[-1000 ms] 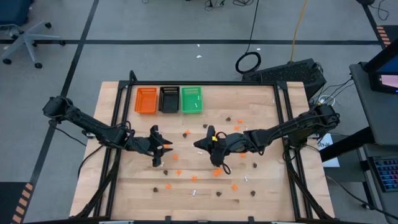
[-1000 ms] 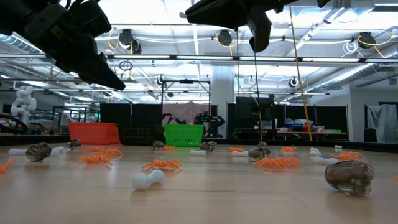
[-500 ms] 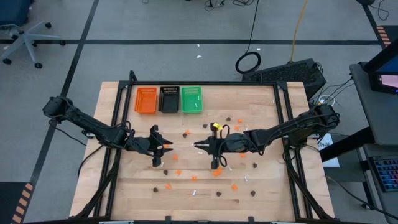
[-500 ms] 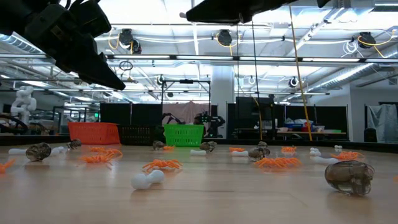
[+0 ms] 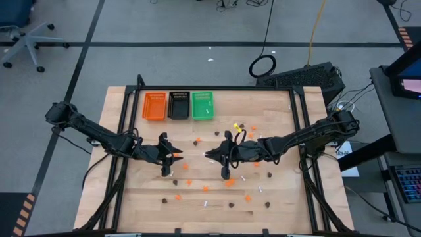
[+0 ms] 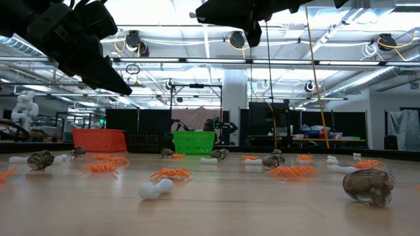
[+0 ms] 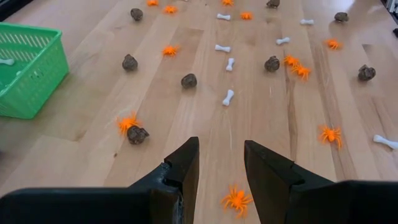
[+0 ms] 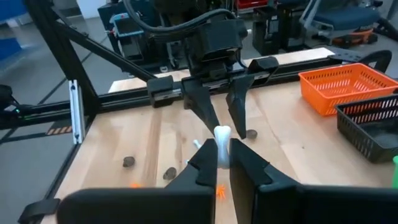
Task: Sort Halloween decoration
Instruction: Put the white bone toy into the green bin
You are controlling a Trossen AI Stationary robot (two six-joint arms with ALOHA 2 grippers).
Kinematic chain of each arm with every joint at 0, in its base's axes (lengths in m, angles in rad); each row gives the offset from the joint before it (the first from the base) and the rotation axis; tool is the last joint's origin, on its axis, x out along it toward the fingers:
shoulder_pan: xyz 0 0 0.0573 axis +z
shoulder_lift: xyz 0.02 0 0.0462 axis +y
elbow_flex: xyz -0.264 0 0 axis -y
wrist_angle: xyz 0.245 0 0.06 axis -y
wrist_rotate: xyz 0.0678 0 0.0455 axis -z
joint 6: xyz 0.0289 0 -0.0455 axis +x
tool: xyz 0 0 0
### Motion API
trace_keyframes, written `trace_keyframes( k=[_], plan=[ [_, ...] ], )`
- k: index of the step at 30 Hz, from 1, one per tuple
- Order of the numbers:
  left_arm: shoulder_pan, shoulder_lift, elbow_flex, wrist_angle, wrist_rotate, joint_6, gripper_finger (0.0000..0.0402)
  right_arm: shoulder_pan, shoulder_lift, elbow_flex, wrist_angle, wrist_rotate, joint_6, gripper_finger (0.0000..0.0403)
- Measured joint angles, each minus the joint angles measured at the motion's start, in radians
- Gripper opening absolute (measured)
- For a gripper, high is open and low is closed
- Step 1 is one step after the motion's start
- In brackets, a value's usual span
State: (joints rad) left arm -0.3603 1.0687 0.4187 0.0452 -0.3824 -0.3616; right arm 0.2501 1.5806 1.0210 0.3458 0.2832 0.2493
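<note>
Halloween decoration pieces are mostly unsorted: orange blobs, dark brown blobs and white sticks lie scattered over the worktop [image 5: 276, 105] on every side of both sets of fingers. Nearest, in the right wrist view, the right gripper [image 8: 222, 155] is clenched on one white stick [image 8: 222, 138], which stands upright between its fingertips, clear of the wood. Just beyond those fingers the left gripper [image 8: 224, 102] faces it with its fingers parted and nothing between them. Off to the right of it stand the orange tray [image 8: 345, 84] and the black tray [image 8: 373, 124].

From above, the green tray [image 5: 202, 105] already holds a few white sticks, so some sorting seems done. The other trays' contents are too small to judge. Dozens of pieces remain, and the held stick probably belongs in the green tray.

The right wrist view shows the stick in the grip; from above it is just a small white spot. The left wrist view shows the left fingers [image 7: 180, 168] released, an orange blob [image 7: 236, 200] just ahead of them, and a white stick [image 7: 6, 61] inside the green tray off to one side. The low view shows a brown blob [image 6: 369, 185] close up, both arms high overhead.
</note>
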Motion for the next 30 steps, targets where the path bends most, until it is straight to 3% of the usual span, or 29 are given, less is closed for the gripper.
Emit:
trace_keyframes(
  k=[7, 13, 22, 30],
  plan=[
    [0.0, 0.0, 0.0, 0.0, 0.005, -0.001, 0.0125, -0.047, 0.0, 0.0, -0.024, 0.053, -0.036, 0.0002],
    [0.0, 0.0, 0.0, 0.0, 0.003, -0.001, 0.0125, -0.203, 0.012, 0.001, -0.051, 0.047, -0.074, 0.0002],
    [0.0, 0.0, 0.0, -0.002, -0.019, 0.0, 0.0125, -0.528, 0.183, 0.001, 0.05, -0.163, -0.109, 0.0002],
    [0.0, 0.0, 0.0, -0.001, -0.065, -0.001, 0.0125, -0.685, 0.329, 0.001, 0.235, -0.346, -0.093, 0.0007]
  ],
)
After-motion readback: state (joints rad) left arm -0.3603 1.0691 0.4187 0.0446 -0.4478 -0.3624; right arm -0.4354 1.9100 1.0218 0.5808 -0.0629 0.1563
